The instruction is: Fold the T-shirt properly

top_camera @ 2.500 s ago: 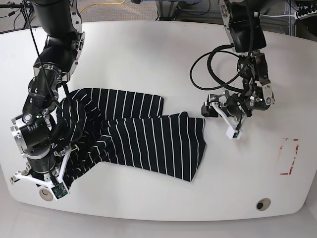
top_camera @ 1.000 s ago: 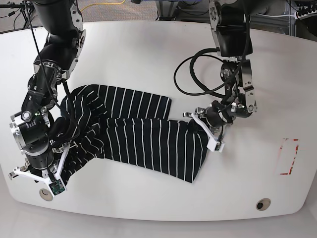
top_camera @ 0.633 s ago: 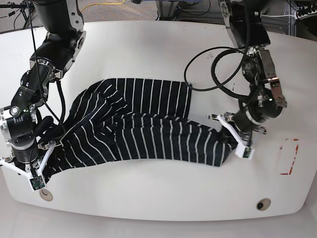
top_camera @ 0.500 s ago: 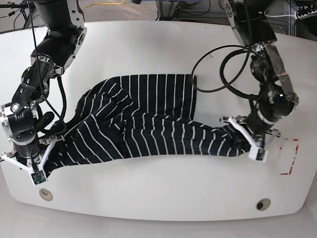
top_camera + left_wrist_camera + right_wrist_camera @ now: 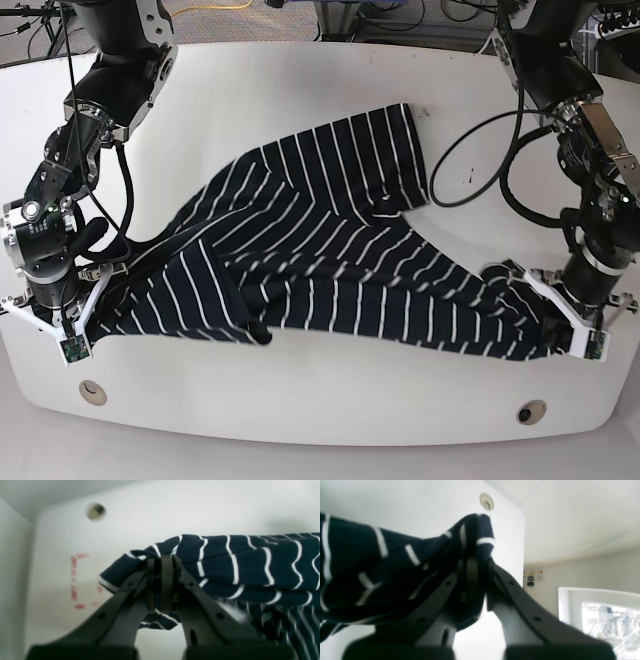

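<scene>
The black T-shirt (image 5: pixel 330 250) with thin white stripes is held up stretched between my grippers above the white table (image 5: pixel 300 90), from the front left to the front right. My right gripper (image 5: pixel 88 298), at the base view's left, is shut on one end of the T-shirt (image 5: pixel 370 567); in the right wrist view its fingers (image 5: pixel 471 572) pinch a bunched edge. My left gripper (image 5: pixel 560 335), at the base view's right, is shut on the other end. The left wrist view shows this left gripper (image 5: pixel 161 565) clamped on a folded edge of the T-shirt (image 5: pixel 250 565). One sleeve or corner reaches up toward the table's back middle.
Round holes sit in the table near the front left (image 5: pixel 92 391) and front right (image 5: pixel 531 412). Red tape marks (image 5: pixel 75 580) lie on the table just beyond the left gripper. Black cables (image 5: pixel 470 160) loop from the arm on the base view's right above the table.
Both arms have pulled apart, the left gripper toward the base view's front right and the right gripper toward its left edge. The crumpled T-shirt has been drawn out long and wide.
</scene>
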Robot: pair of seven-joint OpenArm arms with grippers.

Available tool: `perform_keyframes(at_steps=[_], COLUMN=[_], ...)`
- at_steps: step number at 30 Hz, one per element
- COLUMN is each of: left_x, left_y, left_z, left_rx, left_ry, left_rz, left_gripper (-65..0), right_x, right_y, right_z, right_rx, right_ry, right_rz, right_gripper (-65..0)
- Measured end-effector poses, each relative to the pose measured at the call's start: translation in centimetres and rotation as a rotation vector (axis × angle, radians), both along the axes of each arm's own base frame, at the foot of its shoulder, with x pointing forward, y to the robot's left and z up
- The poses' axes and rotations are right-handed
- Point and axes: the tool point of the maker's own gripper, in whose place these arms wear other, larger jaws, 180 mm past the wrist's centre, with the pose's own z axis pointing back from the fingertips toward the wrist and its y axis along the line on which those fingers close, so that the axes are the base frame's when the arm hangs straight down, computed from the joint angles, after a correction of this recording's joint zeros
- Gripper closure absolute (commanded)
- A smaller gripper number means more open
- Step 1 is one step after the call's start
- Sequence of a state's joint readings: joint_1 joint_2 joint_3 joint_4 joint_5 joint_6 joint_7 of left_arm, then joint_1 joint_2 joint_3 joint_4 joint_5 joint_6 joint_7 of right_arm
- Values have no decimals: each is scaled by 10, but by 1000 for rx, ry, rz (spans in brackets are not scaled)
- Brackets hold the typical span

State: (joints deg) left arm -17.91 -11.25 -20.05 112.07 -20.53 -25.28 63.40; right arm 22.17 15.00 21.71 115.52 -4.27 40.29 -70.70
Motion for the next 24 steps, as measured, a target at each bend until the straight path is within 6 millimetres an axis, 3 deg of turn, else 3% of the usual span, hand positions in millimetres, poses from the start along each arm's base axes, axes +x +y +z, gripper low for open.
perform_keyframes(at_steps=[5, 10, 16, 20, 24], left_x=[19, 33, 45, 48, 49], left_y=[8, 7, 12, 19, 30], left_z=[52, 106, 176, 223, 257], left_rx=[4, -7, -24, -26, -29], left_ry=[-126, -246, -364, -449, -503], left_rz=[26, 25, 38, 60, 97], left_gripper=[-1, -1, -1, -1, -3], right_x=[19, 42, 61, 69, 72], right_y=[8, 33, 59, 58, 46], right_z=[38, 82, 151, 199, 242], right_rx=[-34, -66, -111, -142, -206], right_ry=[-79, -175, -316, -391, -439], right_rz=[24, 104, 173, 172, 127], right_gripper=[-14, -16, -17, -17, -17])
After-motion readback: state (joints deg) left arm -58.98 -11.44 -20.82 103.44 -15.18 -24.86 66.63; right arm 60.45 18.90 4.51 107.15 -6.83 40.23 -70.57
